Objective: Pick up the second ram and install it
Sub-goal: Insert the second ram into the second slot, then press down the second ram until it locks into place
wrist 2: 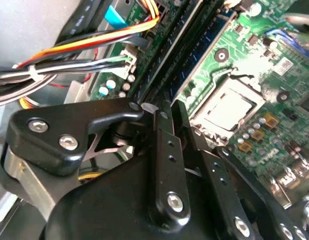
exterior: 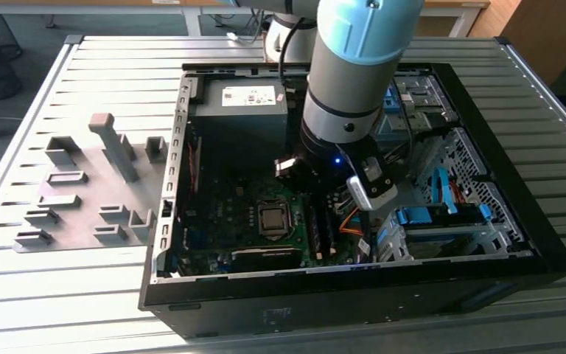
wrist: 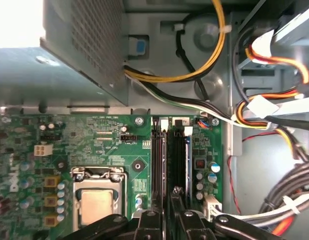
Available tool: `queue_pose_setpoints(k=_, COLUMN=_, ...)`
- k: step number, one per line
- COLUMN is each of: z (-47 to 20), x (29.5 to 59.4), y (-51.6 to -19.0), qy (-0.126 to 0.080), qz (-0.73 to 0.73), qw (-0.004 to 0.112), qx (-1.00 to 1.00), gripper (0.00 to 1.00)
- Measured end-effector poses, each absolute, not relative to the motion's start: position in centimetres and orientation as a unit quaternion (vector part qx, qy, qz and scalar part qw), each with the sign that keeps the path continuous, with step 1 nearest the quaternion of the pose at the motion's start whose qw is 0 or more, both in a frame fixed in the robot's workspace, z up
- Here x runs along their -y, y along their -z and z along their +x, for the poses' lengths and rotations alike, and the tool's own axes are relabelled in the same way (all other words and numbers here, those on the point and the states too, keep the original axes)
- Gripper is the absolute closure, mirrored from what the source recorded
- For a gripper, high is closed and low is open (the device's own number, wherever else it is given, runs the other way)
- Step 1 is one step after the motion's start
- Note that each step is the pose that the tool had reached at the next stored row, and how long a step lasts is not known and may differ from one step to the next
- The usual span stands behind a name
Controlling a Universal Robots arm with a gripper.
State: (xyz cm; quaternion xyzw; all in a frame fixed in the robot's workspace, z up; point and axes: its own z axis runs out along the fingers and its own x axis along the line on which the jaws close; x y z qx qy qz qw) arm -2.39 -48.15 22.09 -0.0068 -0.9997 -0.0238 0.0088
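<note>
Slatted metal table [exterior: 263,63] carries an open computer case [exterior: 519,243]; hand [wrist: 167,207] inside, grip state unclear.

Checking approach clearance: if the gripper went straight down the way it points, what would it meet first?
Probably the memory slots on the motherboard; the gripper sits right over them, though its height above them is unclear.

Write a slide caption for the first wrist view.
Pincer poised over the motherboard's memory slots, beside the CPU socket and cable bundle.
</note>
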Motion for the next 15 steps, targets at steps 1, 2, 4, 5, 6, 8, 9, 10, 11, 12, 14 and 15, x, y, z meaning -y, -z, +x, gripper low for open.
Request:
queue_pose_setpoints(k=1, z=-2.4, x=48.15, y=-22.54, qy=0.024, qz=-0.007, qw=0.009, qx=1.0, gripper=0.78)
queue_pose_setpoints(k=2, z=-2.4, x=48.14, y=-22.98, qy=0.024, qz=-0.007, qw=0.009, qx=1.0, gripper=0.78)
queue_pose_setpoints(k=4, z=-2.4, x=48.15, y=-23.5, qy=0.024, qz=-0.007, qw=0.009, qx=1.0, gripper=0.78)
queue_pose_setpoints(k=5, z=-2.4, x=48.14, y=-23.5, qy=0.024, qz=-0.007, qw=0.009, qx=1.0, gripper=0.78)
queue_pose_setpoints(k=6, z=-2.4, x=48.14, y=-23.5, qy=0.024, qz=-0.007, qw=0.009, qx=1.0, gripper=0.78)
queue_pose_setpoints(k=8, z=-2.4, x=48.14, y=-23.51, qy=0.024, qz=-0.007, qw=0.009, qx=1.0, gripper=0.86)
queue_pose_setpoints(k=9, z=-2.4, x=48.15, y=-23.52, qy=0.024, qz=-0.007, qw=0.009, qx=1.0, gripper=0.86)
queue_pose_setpoints(k=10, z=-2.4, x=48.15, y=-23.52, qy=0.024, qz=-0.007, qw=0.009, qx=1.0, gripper=0.89)
queue_pose_setpoints(k=11, z=-2.4, x=48.14, y=-23.52, qy=0.024, qz=-0.007, qw=0.009, qx=1.0, gripper=0.89)
queue_pose_setpoints(k=12, z=-2.4, x=48.15, y=-23.51, qy=0.024, qz=-0.007, qw=0.009, qx=1.0, gripper=0.89)
queue_pose_setpoints(k=14, z=-2.38, x=48.14, y=-23.38, qy=0.024, qz=-0.007, qw=0.009, qx=1.0, gripper=0.89)
queue_pose_setpoints(k=15, z=-2.38, x=48.14, y=-23.25, qy=0.024, qz=-0.007, qw=0.009, qx=1.0, gripper=0.89)
